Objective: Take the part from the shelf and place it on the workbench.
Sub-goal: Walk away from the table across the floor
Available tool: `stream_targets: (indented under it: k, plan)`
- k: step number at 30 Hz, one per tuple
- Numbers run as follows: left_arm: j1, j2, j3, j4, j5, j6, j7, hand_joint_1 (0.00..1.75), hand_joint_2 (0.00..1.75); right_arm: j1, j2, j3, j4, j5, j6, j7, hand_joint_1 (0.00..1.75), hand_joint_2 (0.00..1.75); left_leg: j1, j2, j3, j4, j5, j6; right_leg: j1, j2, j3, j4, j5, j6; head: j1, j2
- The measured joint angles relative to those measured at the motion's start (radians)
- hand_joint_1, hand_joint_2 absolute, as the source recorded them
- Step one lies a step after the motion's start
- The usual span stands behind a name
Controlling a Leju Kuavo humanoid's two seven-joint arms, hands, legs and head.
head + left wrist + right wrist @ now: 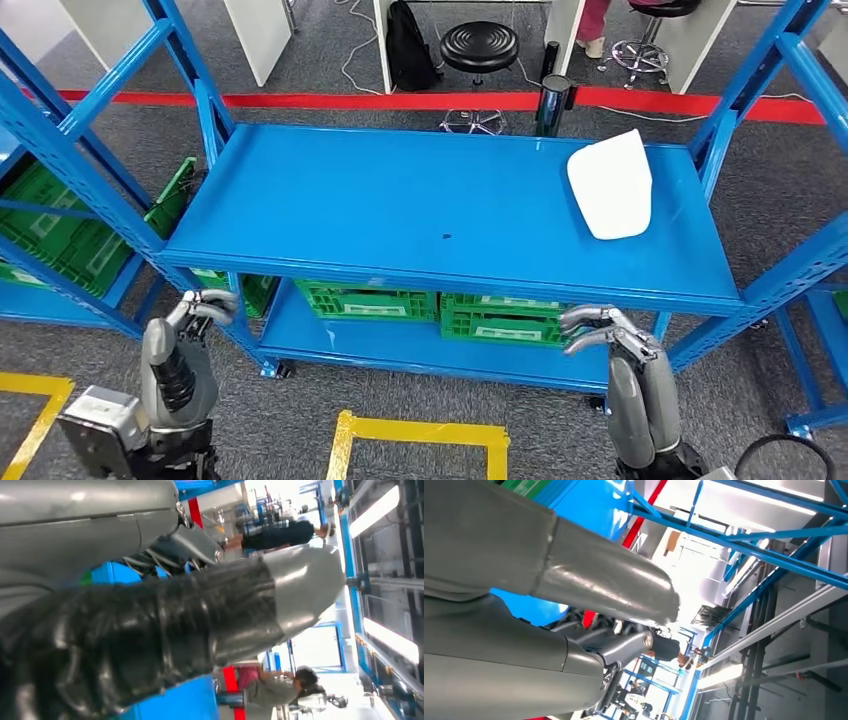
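With both our left robot hand point(200, 310) and right robot hand point(607, 330) low, empty, fingers loosely curled, we should raise the right toward the white part point(611, 184) at the shelf's point(400, 215) upper right.

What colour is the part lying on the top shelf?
White. The part shows best in the head view, lying at the right end of the blue shelf.
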Motion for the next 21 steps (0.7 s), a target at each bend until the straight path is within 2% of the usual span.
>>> stream_targets:
  k: [1,3,4,5,6,8,9,11,13,14,16,19,21]
  plan:
    - [-0.001,-0.001,0.0,0.0,0.0,0.0,0.0,1.75,0.0,0.001,0.0,-0.002,0.0,0.0,0.0,-0.001,1.75,0.0,0.006,0.003,0.012,-0.018,0.007,0.0,0.003,-0.003,-0.015,0.035,-0.021,0.003,0.002,0.0]
    - [0.0,-0.003,-0.001,0.002,0.0,0.0,0.001,1.75,0.0,0.003,0.0,-0.007,0.002,0.0,-0.001,-0.002,1.75,0.0,0.013,0.005,0.017,-0.023,0.008,-0.004,-0.003,-0.008,-0.073,0.161,-0.082,0.015,0.015,0.0]
    - [0.0,-0.004,-0.001,0.003,0.0,0.0,0.002,1.75,0.0,0.005,0.0,-0.009,0.003,-0.001,-0.001,-0.003,1.75,0.0,0.015,0.005,0.013,-0.016,0.004,-0.008,-0.007,-0.009,-0.102,0.219,-0.102,0.022,0.02,0.0]
    - [0.001,-0.004,-0.002,0.004,0.0,0.0,0.004,1.75,0.0,0.006,0.0,-0.01,0.004,-0.001,-0.001,-0.006,1.75,0.0,0.016,0.005,0.009,-0.006,-0.001,-0.013,-0.012,-0.01,-0.119,0.251,-0.106,0.03,0.025,0.0]
    - [0.001,-0.004,-0.002,0.006,-0.003,0.0,0.004,1.75,0.0,0.007,0.0,-0.011,0.005,-0.002,-0.001,-0.009,1.75,0.0,0.019,0.004,0.002,0.007,-0.007,-0.019,-0.016,-0.012,-0.117,0.244,-0.092,0.038,0.028,0.0]
    - [0.001,-0.004,-0.005,0.007,-0.012,0.001,0.006,1.75,0.0,0.007,0.0,-0.014,0.007,-0.003,-0.001,-0.016,1.75,0.0,0.024,0.003,-0.014,0.044,-0.023,-0.033,-0.024,-0.017,-0.067,0.137,-0.037,0.051,0.037,0.0]
    - [0.001,-0.004,-0.006,0.007,-0.017,0.002,0.008,1.75,0.0,0.007,0.0,-0.014,0.008,-0.003,-0.001,-0.02,1.75,0.0,0.023,0.002,-0.023,0.062,-0.032,-0.04,-0.025,-0.018,-0.042,0.083,-0.019,0.051,0.043,0.0]
    - [0.001,-0.004,-0.009,0.007,-0.025,0.005,0.011,1.75,0.0,0.009,0.001,-0.015,0.009,-0.004,-0.002,-0.025,1.75,0.0,0.02,0.0,-0.036,0.085,-0.042,-0.049,-0.024,-0.015,-0.012,0.031,-0.008,0.027,0.051,0.0]
    - [0.002,-0.004,-0.012,0.006,-0.03,0.009,0.014,1.75,0.0,0.012,0.002,-0.015,0.01,-0.005,-0.004,-0.028,1.75,0.0,0.019,-0.001,-0.042,0.091,-0.04,-0.054,-0.023,-0.012,-0.007,0.028,-0.001,-0.002,0.048,0.0]
    - [0.003,-0.004,-0.013,0.006,-0.031,0.011,0.015,1.75,0.0,0.012,0.002,-0.015,0.011,-0.007,-0.005,-0.03,1.75,0.0,0.021,-0.002,-0.048,0.096,-0.042,-0.059,-0.024,-0.013,-0.009,0.028,0.002,-0.009,0.046,0.0]
    - [0.004,-0.004,-0.014,0.005,-0.032,0.012,0.017,1.75,0.0,0.013,0.003,-0.015,0.011,-0.01,-0.006,-0.035,1.75,0.0,0.023,-0.004,-0.062,0.115,-0.057,-0.068,-0.028,-0.015,-0.011,0.027,0.007,-0.018,0.046,0.0]
    - [0.004,-0.004,-0.014,0.005,-0.032,0.012,0.018,1.75,0.0,0.013,0.004,-0.015,0.012,-0.011,-0.006,-0.038,1.75,0.0,0.025,-0.005,-0.069,0.129,-0.07,-0.074,-0.029,-0.015,-0.011,0.027,0.008,-0.02,0.046,0.0]
    - [0.003,-0.004,-0.015,0.004,-0.033,0.013,0.019,1.75,0.0,0.014,0.004,-0.015,0.012,-0.015,-0.006,-0.043,1.75,0.0,0.033,-0.005,-0.093,0.19,-0.106,-0.084,-0.03,-0.015,-0.014,0.027,0.01,-0.023,0.036,0.0]
